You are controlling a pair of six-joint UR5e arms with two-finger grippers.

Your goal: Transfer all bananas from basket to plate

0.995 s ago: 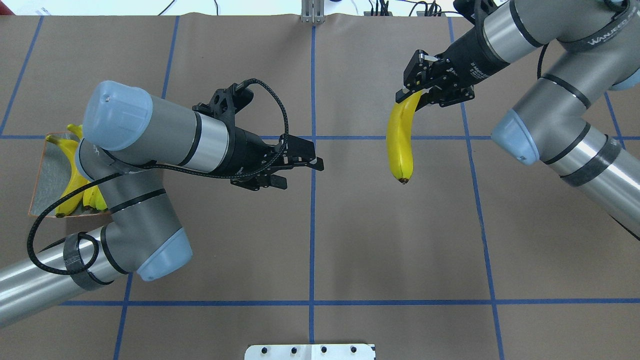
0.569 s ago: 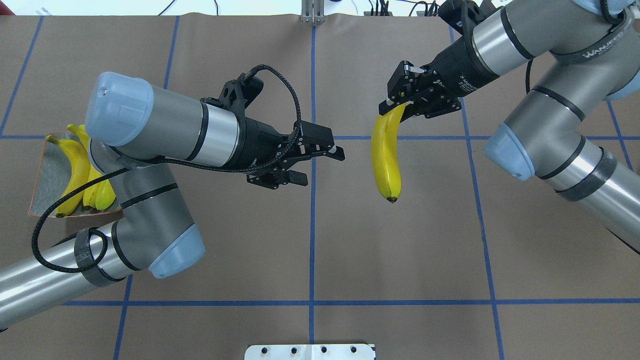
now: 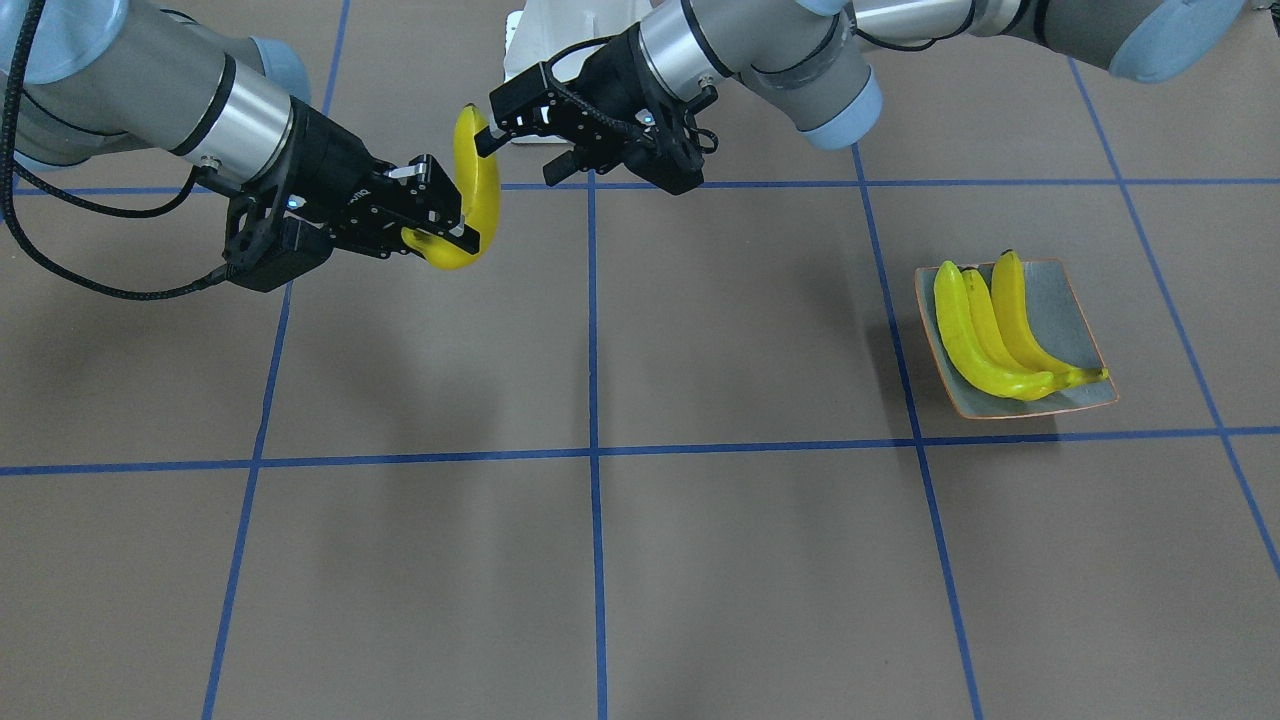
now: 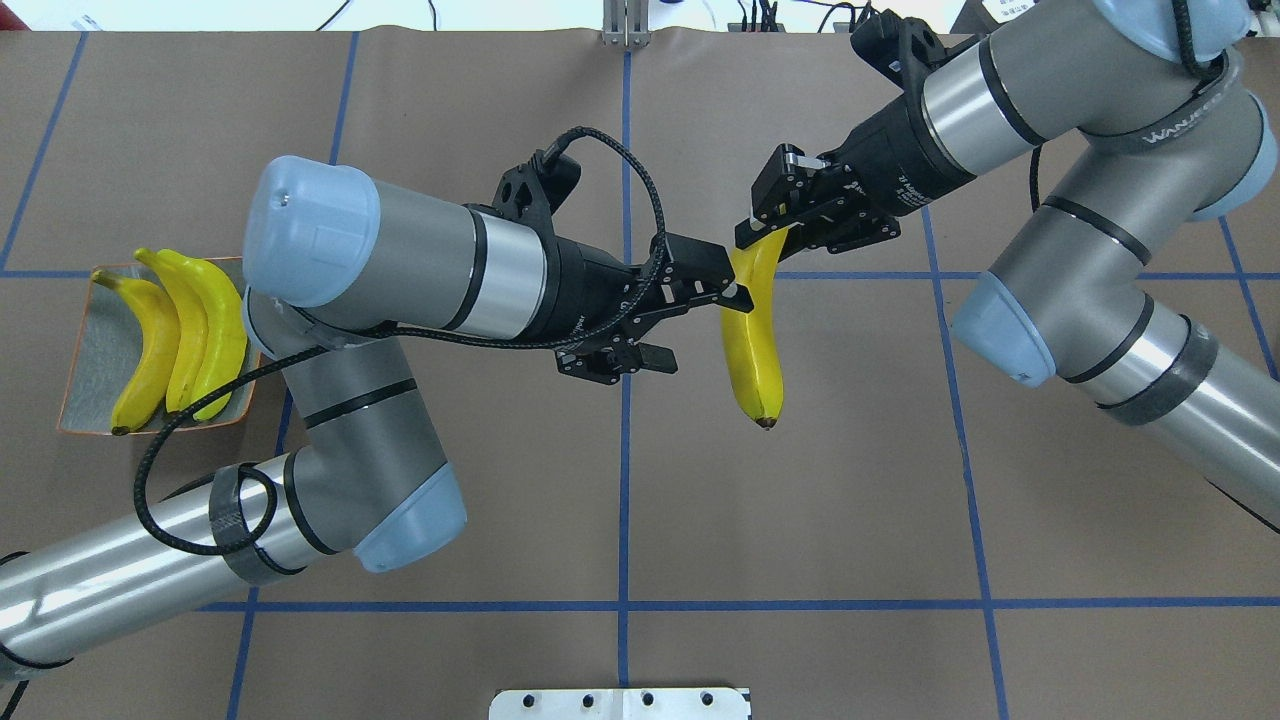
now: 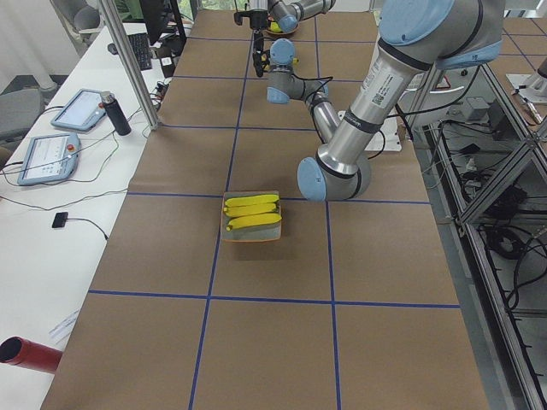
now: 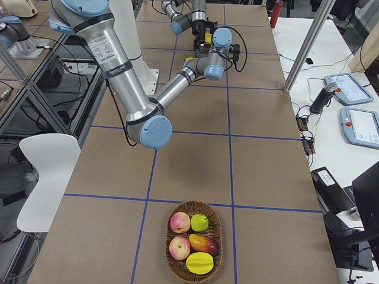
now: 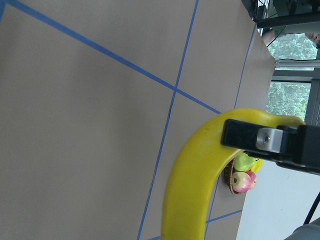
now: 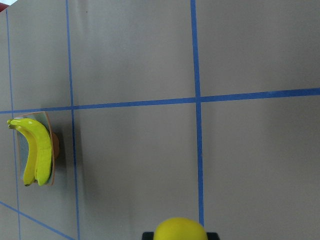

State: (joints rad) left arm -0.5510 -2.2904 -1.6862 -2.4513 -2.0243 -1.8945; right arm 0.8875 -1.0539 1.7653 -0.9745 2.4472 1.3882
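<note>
My right gripper (image 4: pixel 775 232) is shut on the top end of a yellow banana (image 4: pixel 755 340) and holds it hanging above the table's middle. It shows in the front view too (image 3: pixel 452 215), with the banana (image 3: pixel 480 190). My left gripper (image 4: pixel 700 328) is open beside that banana, one fingertip at its left edge; the left wrist view shows the banana (image 7: pixel 195 190) close up. Three bananas (image 4: pixel 185 330) lie side by side on the grey-green plate (image 4: pixel 80 350) at the far left, also in the front view (image 3: pixel 1065 300).
A wicker basket (image 6: pixel 219 236) with apples, a mango and other fruit stands at the table's right end; no banana shows in it. A white bracket (image 4: pixel 620 703) sits at the near table edge. Blue tape lines cross the brown table.
My left gripper has reached right to the hanging banana. My right gripper has carried the banana left and slightly down toward it. The left arm no longer covers the plate.
</note>
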